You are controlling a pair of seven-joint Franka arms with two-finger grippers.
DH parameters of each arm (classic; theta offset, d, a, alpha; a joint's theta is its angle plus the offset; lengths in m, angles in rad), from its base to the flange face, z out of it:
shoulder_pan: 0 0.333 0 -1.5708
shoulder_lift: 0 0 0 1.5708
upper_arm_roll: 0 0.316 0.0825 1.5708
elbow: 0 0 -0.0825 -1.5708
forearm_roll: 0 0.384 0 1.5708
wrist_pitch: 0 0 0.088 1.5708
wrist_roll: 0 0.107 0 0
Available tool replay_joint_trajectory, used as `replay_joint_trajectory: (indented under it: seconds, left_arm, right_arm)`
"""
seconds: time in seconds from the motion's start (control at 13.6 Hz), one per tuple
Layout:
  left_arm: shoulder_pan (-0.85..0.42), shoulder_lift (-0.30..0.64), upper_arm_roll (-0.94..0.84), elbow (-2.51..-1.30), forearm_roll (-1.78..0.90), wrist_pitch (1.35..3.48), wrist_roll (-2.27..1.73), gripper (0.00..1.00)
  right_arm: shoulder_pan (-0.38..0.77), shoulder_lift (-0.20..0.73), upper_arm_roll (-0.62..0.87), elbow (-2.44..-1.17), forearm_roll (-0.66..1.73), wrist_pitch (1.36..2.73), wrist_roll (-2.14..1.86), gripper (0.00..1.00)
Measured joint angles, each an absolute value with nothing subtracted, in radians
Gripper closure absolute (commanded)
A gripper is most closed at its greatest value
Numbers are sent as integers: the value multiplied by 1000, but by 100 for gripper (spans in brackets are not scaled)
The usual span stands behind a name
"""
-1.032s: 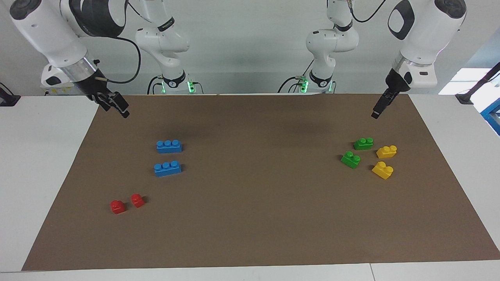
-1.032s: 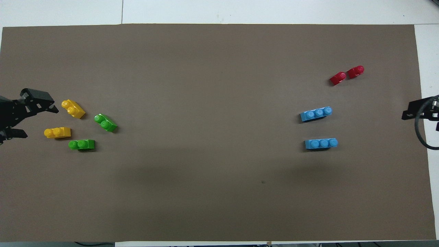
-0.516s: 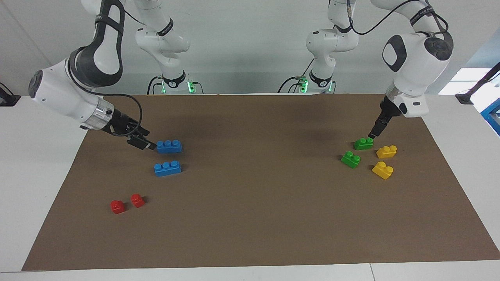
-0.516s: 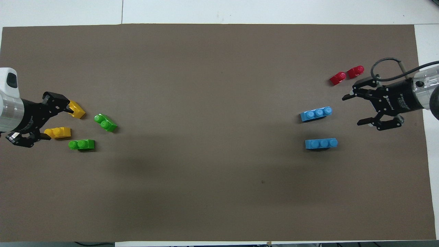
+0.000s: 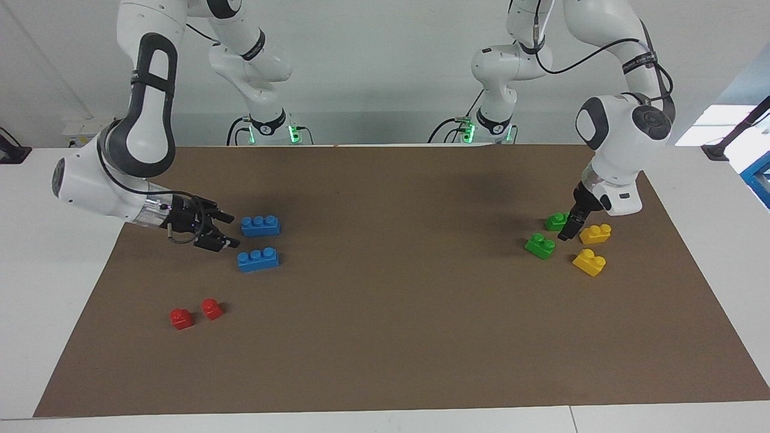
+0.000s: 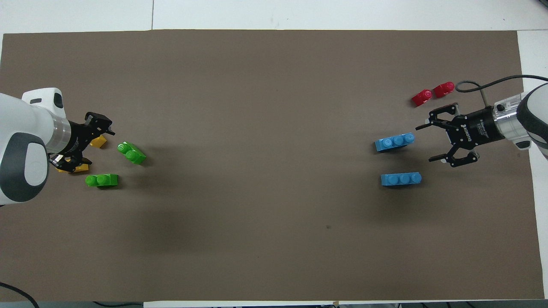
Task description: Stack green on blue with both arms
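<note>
Two arms are above the brown mat (image 5: 385,337), one at each end of the table (image 5: 60,288), and neither holds anything yet. Nearest the robots at the right arm's end lies one blue brick (image 5: 260,225), with the second blue brick (image 5: 257,260) just farther out and two red bricks (image 5: 195,313) farther still. The right pincer (image 5: 224,230) hangs above the mat, level with the farther blue brick, its fingers spread wide, probably lining up a sideways grasp. At the left arm's end, one green brick (image 5: 557,221) lies nearest the robots, the other green brick (image 5: 539,245) a little farther, and two yellow bricks (image 5: 592,246) sit alongside. The left pincer (image 5: 568,230), fingers apart, is well above the mat, over the two yellow bricks, likely to pick up a green one for the stack. From overhead, the left pincer (image 6: 81,143) covers the yellows and both sets of fingers show clearly spread; only the facing view shows how high each pincer is.
</note>
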State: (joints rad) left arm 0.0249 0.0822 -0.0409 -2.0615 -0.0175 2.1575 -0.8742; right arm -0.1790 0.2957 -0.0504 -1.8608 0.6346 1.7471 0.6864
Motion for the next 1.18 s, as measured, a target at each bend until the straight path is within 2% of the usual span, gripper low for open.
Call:
replay_joint_trajectory:
  seconds: [0.52,0.88,1.18]
  left_arm:
    - [18,181,-42,-2063,-17,2266,-925,0]
    - [16,210,-44,-2110,-17,2363,-946,0]
    - [4,230,-45,-2115,-17,2381,-950,2]
  right_arm:
    - [-176,350,-45,-1857,699,1821,713,6]
    - [-174,409,-38,-1857,702,1894,714,6]
    - [-164,420,-35,-1857,702,1933,714,6]
